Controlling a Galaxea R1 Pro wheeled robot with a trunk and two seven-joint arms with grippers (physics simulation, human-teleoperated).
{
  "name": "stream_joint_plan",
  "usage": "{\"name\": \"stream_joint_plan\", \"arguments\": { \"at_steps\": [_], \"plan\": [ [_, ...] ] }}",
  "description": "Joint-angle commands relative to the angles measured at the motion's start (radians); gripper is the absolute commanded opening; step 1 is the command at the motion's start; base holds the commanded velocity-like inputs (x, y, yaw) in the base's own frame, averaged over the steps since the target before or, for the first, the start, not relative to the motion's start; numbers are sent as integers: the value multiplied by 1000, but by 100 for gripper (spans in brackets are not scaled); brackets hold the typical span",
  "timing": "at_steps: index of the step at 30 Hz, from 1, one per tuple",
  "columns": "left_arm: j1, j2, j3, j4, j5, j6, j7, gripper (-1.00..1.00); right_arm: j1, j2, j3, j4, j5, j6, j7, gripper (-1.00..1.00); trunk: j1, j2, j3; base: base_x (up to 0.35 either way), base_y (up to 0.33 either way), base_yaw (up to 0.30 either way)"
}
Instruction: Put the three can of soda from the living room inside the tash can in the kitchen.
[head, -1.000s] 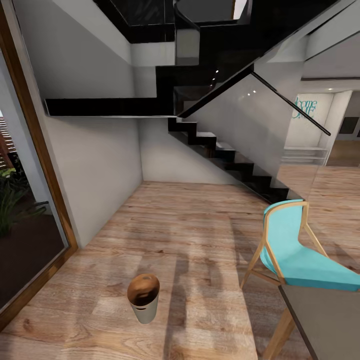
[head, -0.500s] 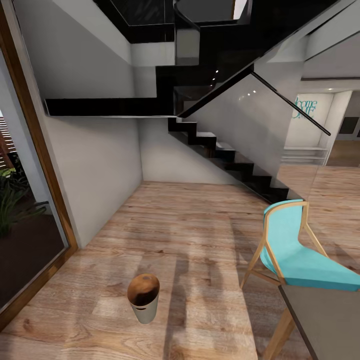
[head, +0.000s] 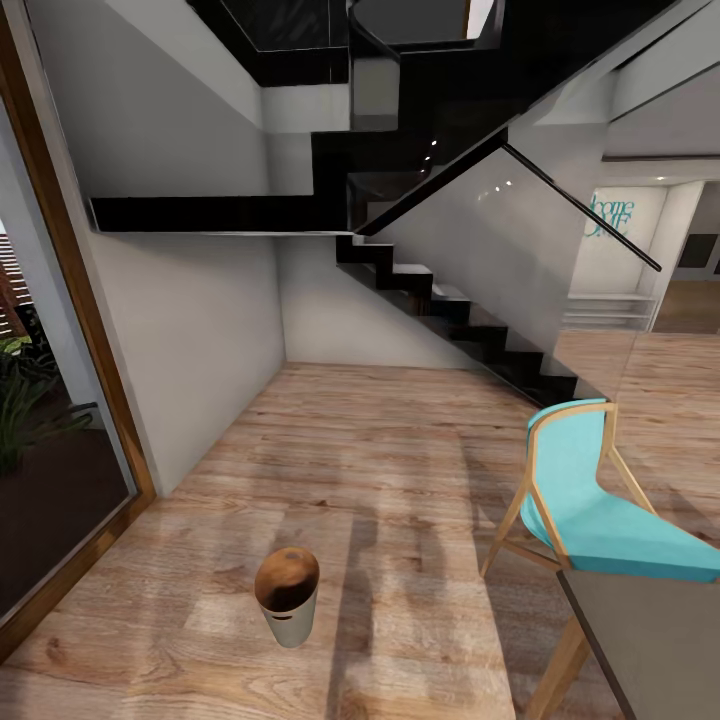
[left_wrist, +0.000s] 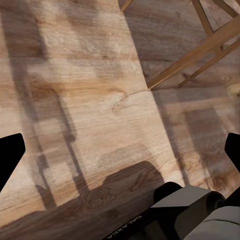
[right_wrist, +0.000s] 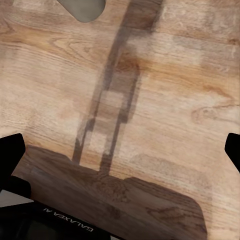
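Trash can (head: 287, 596) upright on light wood floor (head: 400, 470), near the floor's lower-left area in the head view, well apart from everything else. Round, tapered toward the base; pale grey-white outside, brown wood-coloured inside, mouth facing up and somewhat toward the camera. One oval handle slot visible just under the rim on the near side. Inside looks shadowed; contents not discernible. Turquoise chair (head: 590, 500) with pale wooden frame off to the right, partly behind the corner of a grey tabletop (head: 650, 640) at the lower-right edge. Black staircase (head: 450, 300) with glass side panel rising across the back wall; white wall below it. Wood-framed glass door (head: 60, 400) along the left edge, green plants behind the glass. Left gripper (left_wrist: 120, 155) seen from its wrist camera: two black fingertips (left_wrist: 10, 155) at opposite edges of the frame, spread wide apart, nothing between them but bare floor and shadows; thin wooden chair legs (left_wrist: 195, 55) crossing the far corner. Right gripper (right_wrist: 120, 150) likewise: black fingertips (right_wrist: 11, 152) set far apart, holding nothing, bare planks and a long shadow between; a rounded grey shape (right_wrist: 85, 7) at the frame's far edge, too cropped to identify.
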Motion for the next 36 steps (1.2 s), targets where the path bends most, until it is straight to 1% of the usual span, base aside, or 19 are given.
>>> {"name": "stream_joint_plan", "arguments": {
  "at_steps": [1, 13, 21, 31, 36],
  "plan": [
    [0, 0, 0, 0, 0, 0, 0, 100, 0, 0, 0, 0, 0, 0, 0, 100, 0, 0, 0, 0, 0, 0],
    [0, 0, 0, -1, 0, 0, 0, 100, 0, 0, 0, 1, 0, 0, -1, 100, 0, 0, 0, 89, 0, 0],
    [0, 0, 0, -2, 1, 0, 0, 100, 0, 0, 0, 2, 0, 0, -1, 100, 0, 0, 0, 231, 0, 0],
    [0, 0, 0, -2, 2, 0, 0, 100, 0, 0, 0, 2, 0, 0, -2, 100, 0, 0, 0, 36, 0, 0],
    [0, 0, 0, -4, 2, 0, -1, 100, 0, 0, 0, 2, 0, 0, -2, 100, 0, 0, 0, 195, 15, 0]
  ]
}}
